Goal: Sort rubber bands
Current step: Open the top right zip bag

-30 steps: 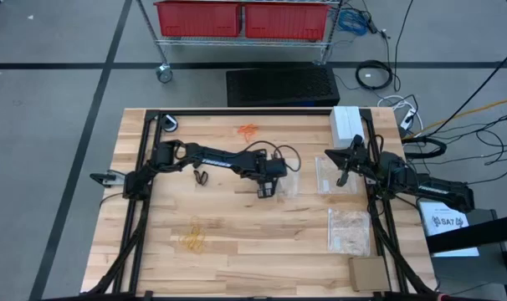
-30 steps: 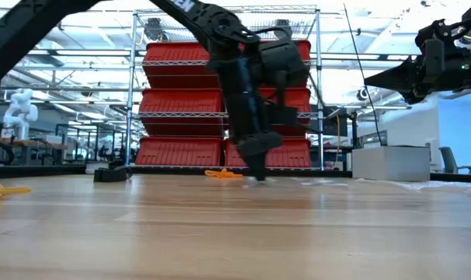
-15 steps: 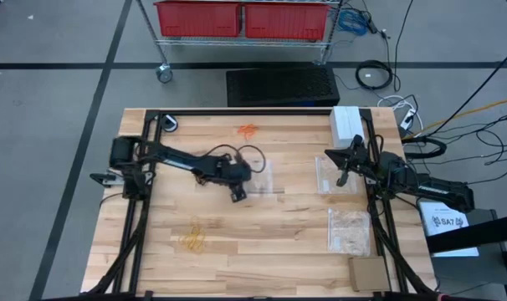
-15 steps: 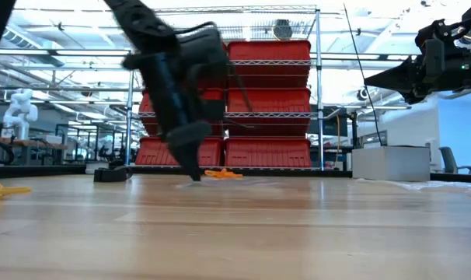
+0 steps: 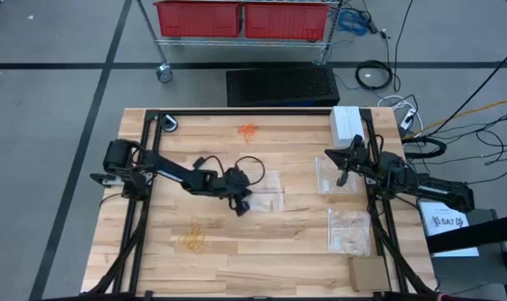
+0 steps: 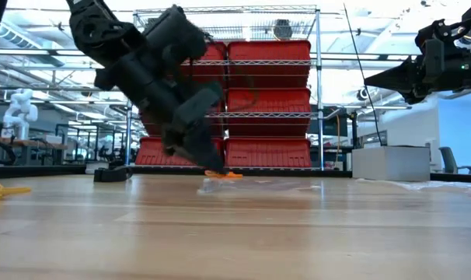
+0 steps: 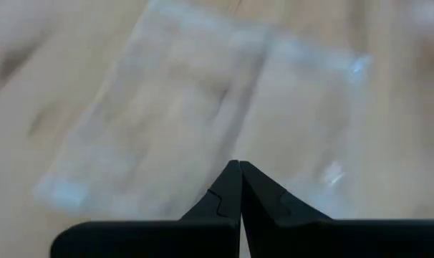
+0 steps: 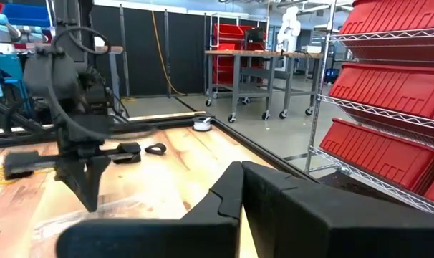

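Dragged nearer, left tool [image 5: 242, 206] is just above wooden table [image 5: 270, 251].

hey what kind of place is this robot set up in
Most likely a robotics lab or workshop. Wire shelving holds red storage bins, further workbenches stand across the open floor, and cables trail beside the wooden table.

Two dark, near-black jointed arms, segmented, with rounded housings at the joints. Left arm [image 5: 182, 174]: thin black cable looped above the wrist housing, pale lettering along one link. Right arm [image 5: 412, 184]: white marking on the link farthest from the wooden table [image 5: 262, 251]. Fingers [image 7: 224, 193] matte black, wedge-shaped, notched along the inner edge.
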You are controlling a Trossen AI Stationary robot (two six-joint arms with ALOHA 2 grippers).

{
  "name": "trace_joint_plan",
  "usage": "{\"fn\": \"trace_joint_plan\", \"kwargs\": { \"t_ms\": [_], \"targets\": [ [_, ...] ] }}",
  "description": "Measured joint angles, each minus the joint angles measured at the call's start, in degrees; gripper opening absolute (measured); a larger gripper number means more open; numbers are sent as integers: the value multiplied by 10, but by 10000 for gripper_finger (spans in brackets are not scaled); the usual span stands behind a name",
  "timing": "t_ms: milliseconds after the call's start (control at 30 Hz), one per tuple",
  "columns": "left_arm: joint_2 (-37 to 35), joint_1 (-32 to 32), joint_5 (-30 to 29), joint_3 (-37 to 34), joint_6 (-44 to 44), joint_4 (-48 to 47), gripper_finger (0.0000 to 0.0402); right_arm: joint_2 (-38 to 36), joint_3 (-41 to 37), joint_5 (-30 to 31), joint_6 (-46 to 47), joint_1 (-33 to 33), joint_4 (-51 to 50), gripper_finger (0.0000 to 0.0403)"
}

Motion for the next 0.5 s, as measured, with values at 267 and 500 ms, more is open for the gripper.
{"fn": "trace_joint_plan", "kwargs": {
  "t_ms": [267,500],
  "targets": [
    [0,44,-1,61,167,-28,6,0,0,0,0,0,0,0],
    [4,121,60,70,241,-89,6,0,0,0,0,0,0,0]
  ]
}}
